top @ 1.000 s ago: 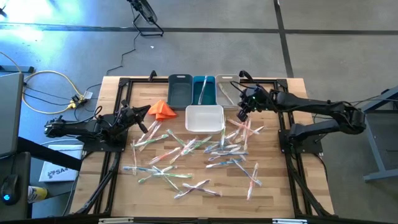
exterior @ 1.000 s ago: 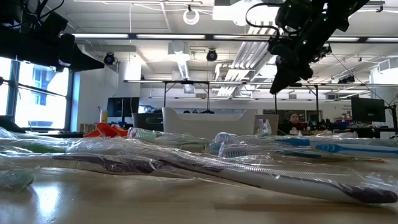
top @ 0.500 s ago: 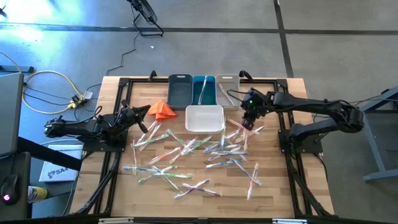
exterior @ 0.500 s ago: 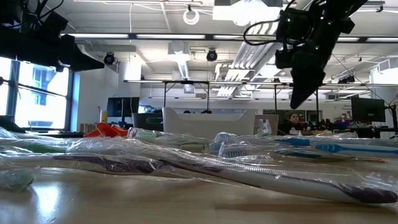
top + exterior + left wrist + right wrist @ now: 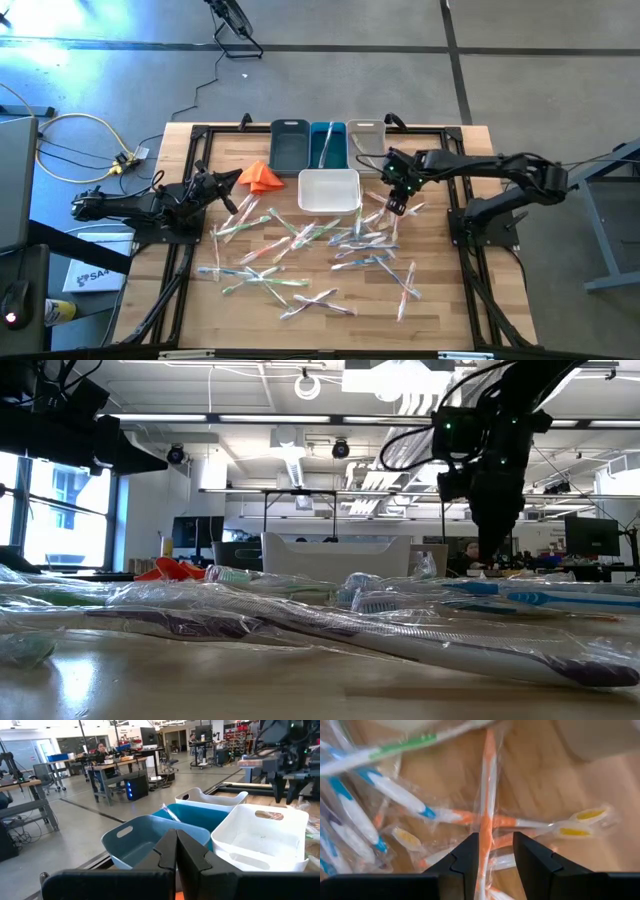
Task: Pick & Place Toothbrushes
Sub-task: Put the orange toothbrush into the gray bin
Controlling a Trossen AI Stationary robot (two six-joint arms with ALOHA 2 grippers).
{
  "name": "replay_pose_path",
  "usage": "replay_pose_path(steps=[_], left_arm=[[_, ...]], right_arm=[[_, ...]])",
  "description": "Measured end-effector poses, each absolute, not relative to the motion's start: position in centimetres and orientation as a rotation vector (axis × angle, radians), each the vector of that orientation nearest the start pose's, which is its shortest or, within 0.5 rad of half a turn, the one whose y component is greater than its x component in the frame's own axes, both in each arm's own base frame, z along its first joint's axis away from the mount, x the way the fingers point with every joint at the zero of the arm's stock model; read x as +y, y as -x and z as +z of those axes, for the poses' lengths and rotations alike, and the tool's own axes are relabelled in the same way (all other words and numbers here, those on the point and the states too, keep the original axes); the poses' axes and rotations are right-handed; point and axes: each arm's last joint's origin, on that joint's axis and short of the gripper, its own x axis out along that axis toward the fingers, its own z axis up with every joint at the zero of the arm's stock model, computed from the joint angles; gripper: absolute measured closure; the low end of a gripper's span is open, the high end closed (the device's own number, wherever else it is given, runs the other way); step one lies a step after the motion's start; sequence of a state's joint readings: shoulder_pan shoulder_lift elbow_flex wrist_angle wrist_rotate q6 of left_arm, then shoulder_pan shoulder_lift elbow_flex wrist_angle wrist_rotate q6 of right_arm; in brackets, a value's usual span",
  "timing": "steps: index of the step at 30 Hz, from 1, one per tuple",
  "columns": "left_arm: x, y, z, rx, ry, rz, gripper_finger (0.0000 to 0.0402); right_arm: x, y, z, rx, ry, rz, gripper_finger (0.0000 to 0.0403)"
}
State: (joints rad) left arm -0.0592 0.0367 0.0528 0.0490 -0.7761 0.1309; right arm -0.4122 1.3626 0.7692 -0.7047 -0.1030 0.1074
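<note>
My right gripper (image 5: 495,852), fingers spread, hangs over an orange toothbrush (image 5: 486,795), which lies lengthwise along the gap between them.

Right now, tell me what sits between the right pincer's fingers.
In the right wrist view, an orange toothbrush in clear wrap lies between the open right pincer fingers, ungripped.

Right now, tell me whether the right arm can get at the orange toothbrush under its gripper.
Probably yes. The right gripper is open and hangs straight over the orange toothbrush, fingers either side of its handle. Other wrapped toothbrushes cross beneath it, so one might come up too.
</note>
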Motion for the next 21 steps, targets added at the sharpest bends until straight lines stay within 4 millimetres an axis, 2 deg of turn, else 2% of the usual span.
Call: replay_pose_path(steps=[9, 21], left_arm=[[1.5, -8.9, 18.3, -0.014, -0.099, 0.720, 0.0402], [1.5, -8.9, 18.3, -0.013, -0.101, 0.720, 0.0402]], right_arm=[[-8.5, -21.1, 16.9, 1.353, -0.434, -0.269, 0.0289], [-7.6, -21.5, 16.8, 1.356, -0.430, -0.222, 0.0289]])
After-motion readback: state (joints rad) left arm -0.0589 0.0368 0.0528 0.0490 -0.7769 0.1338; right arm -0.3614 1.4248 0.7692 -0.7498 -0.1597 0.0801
